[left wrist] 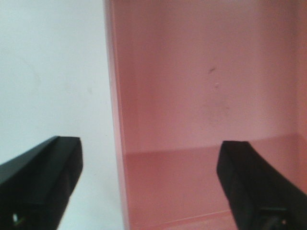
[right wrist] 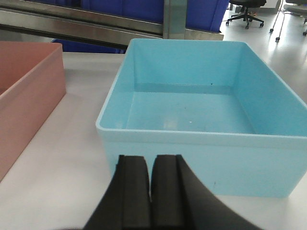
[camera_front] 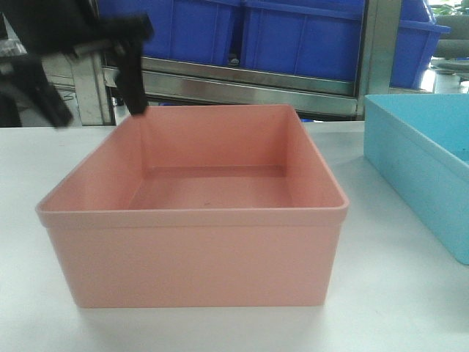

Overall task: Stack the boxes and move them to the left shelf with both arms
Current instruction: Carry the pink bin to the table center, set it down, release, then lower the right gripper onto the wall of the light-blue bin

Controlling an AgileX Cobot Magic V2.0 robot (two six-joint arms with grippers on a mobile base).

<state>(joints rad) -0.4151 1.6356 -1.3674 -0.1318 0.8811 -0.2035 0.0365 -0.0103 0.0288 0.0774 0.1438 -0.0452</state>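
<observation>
The salmon pink bin [camera_front: 192,257] stands open and empty on the white table [camera_front: 396,293]. The light sky blue bin [camera_front: 421,158] stands to its right, also empty in the right wrist view [right wrist: 192,110]. My left gripper [camera_front: 99,110] is open at the pink bin's far left corner. In the left wrist view its jaws [left wrist: 148,148] straddle the pink bin's left wall [left wrist: 117,120], one finger over the table and one over the bin's inside. My right gripper [right wrist: 151,160] is shut and empty, just in front of the blue bin's near wall; it is out of the front view.
A steel-framed rack [camera_front: 249,82] stands behind the table and holds dark blue bins [camera_front: 293,33]; no rollers show. The pink bin's right wall [right wrist: 29,96] lies left of the right gripper. Office chairs [right wrist: 247,12] stand far back right.
</observation>
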